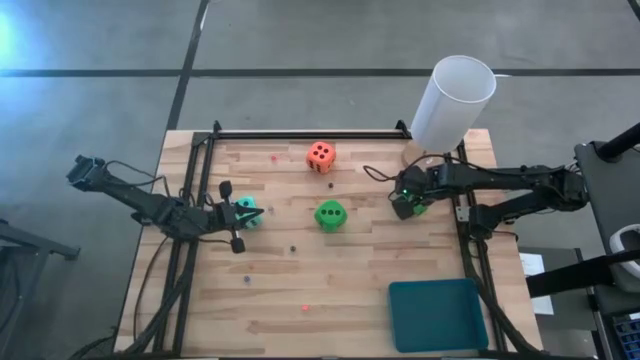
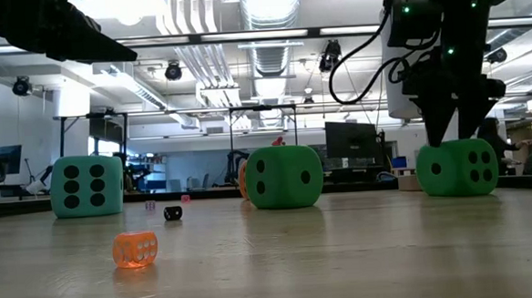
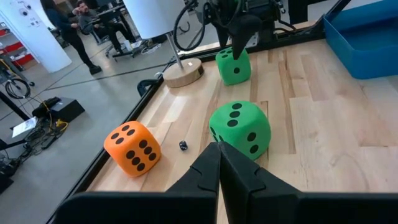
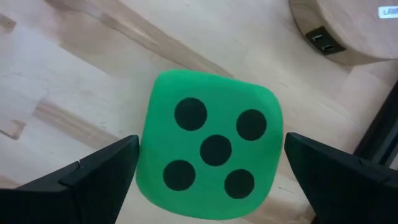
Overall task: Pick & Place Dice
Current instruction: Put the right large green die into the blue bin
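Over the bench (image 1: 300, 285), the left pincer (image 1: 238, 217) is clenched with its fingers together, above the turquoise die (image 1: 249, 213). The orange die (image 1: 321, 155) and a green die (image 1: 330, 215) sit mid-bench. The right pincer (image 1: 410, 204) hangs released, straddling the other green die (image 4: 210, 153) near the white cylinder (image 1: 452, 102).

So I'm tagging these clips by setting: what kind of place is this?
Probably an open-plan lab or office workspace. Behind the wooden table, the low view shows exposed ceiling ducts and desks with monitors; the left wrist view shows people seated at workstations.
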`<state>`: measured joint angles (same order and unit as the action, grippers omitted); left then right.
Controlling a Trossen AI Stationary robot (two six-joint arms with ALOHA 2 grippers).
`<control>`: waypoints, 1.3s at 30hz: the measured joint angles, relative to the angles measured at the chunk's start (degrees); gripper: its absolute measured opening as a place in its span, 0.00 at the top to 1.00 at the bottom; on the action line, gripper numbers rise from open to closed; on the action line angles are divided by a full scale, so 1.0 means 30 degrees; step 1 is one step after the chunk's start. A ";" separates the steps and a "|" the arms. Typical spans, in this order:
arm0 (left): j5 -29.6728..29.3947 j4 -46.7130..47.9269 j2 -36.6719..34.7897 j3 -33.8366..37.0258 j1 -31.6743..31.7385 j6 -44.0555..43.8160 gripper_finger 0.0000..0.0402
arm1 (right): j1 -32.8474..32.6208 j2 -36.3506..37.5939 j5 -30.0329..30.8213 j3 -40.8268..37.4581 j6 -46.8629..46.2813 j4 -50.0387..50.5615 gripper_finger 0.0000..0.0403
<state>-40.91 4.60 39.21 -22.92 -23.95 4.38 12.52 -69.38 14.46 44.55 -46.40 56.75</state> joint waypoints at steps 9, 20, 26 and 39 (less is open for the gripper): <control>0.0000 0.0000 0.0002 0.0000 -0.0001 0.0000 0.97 | 0.0101 0.0000 -0.0079 -0.0093 0.0170 -0.0124 0.01; 0.0000 0.0000 0.0004 0.0000 -0.0005 0.0000 0.97 | 0.0101 0.0015 -0.0285 -0.1102 -0.0041 -0.1267 0.01; 0.0000 0.0000 -0.0002 0.0000 -0.0005 0.0000 0.97 | 0.0101 0.0000 -0.0431 -0.1304 -0.0034 -0.1720 0.01; 0.0005 0.0000 0.0005 0.0000 -0.0005 0.0000 0.97 | 0.0082 0.0000 -0.0663 -0.1337 -0.0469 -0.1821 0.13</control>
<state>-40.89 4.60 39.22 -22.92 -23.97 4.38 12.76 -69.38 12.47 40.54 -47.80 51.29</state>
